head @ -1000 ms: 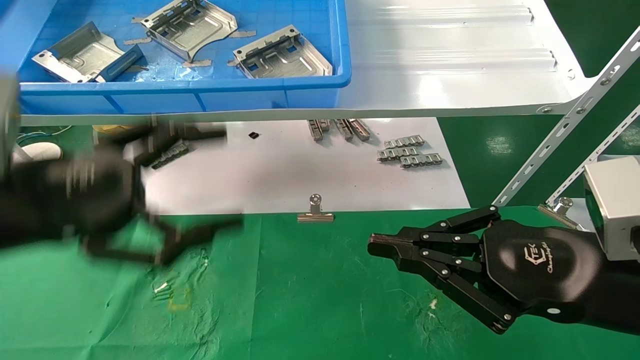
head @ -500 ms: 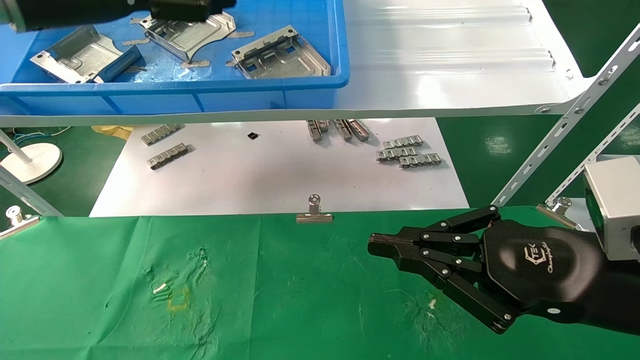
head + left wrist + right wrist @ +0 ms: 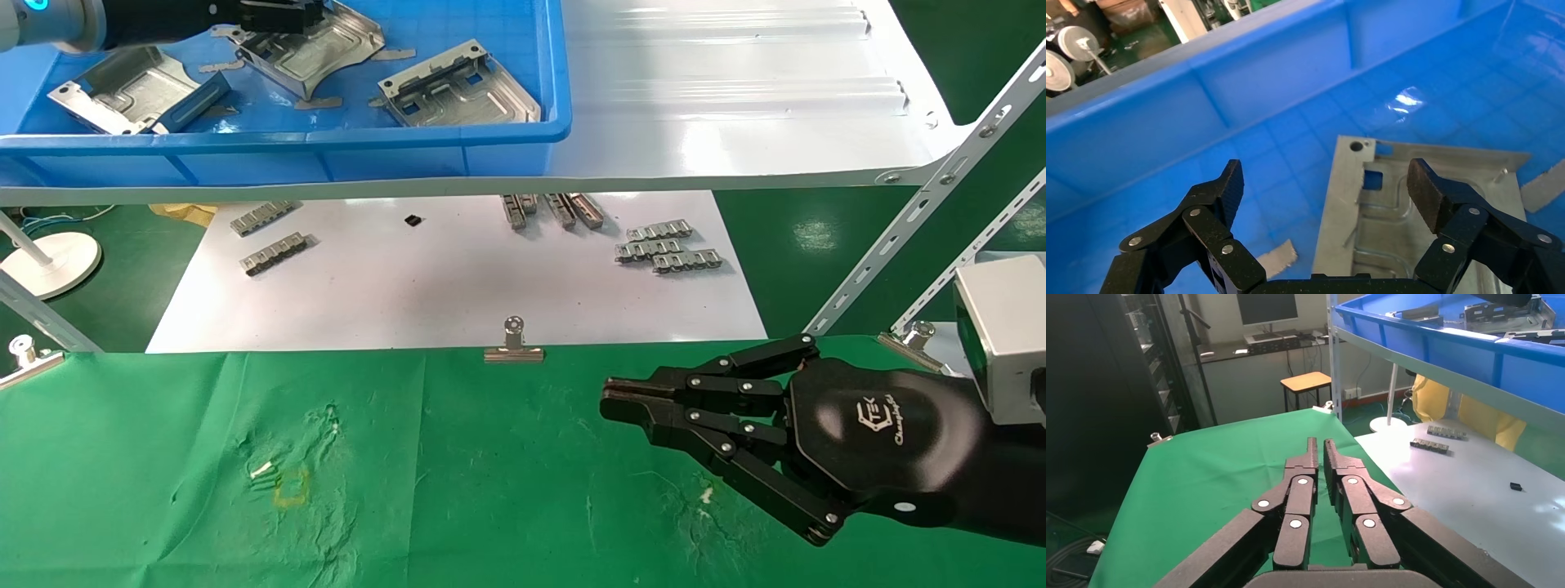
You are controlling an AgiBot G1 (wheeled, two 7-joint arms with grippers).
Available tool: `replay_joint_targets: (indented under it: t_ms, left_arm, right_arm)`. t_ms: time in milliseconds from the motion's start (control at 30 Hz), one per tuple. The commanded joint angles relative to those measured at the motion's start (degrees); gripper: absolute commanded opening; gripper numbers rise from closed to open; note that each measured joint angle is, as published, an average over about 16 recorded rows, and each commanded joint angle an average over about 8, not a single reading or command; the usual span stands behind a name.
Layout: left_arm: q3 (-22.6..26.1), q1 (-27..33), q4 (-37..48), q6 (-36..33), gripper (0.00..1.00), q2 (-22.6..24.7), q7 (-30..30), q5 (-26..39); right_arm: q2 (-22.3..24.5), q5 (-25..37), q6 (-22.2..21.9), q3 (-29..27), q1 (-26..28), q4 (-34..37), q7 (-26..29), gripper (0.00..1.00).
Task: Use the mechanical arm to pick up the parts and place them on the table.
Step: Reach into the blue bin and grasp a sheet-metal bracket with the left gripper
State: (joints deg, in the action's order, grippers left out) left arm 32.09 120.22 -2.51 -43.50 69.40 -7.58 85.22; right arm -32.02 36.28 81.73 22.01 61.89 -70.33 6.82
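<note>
Fingers (image 3: 1229,184) of the left gripper (image 3: 1324,184) are spread wide above a metal part (image 3: 1389,208) in the blue bin (image 3: 327,147), apparently for grasping. The right gripper (image 3: 621,402) is kept closed, empty, over the green table (image 3: 490,490).

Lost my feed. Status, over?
Left gripper open over a part in the blue bin. Right gripper shut, parked above the table. Nothing blocking.

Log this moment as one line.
left gripper: open, over middle part in blue bin | right gripper: shut, idle above table
</note>
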Motion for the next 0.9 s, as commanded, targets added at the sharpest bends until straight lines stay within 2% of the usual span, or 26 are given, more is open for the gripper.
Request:
replay_joint_targets:
  t_ms: [33, 900]
  left_arm:
    - [0.4, 0.4, 1.4, 0.2, 0.00, 0.6, -0.4, 0.5]
    - [2.2, 2.1, 2.7, -7.7, 0.00, -1.1, -1.5, 3.2]
  right_arm:
    - [0.0, 0.0, 0.0, 0.0, 0.0, 0.0, 0.0, 1.00]
    - [0.0, 0.0, 0.0, 0.0, 0.0, 0.0, 0.0, 1.00]
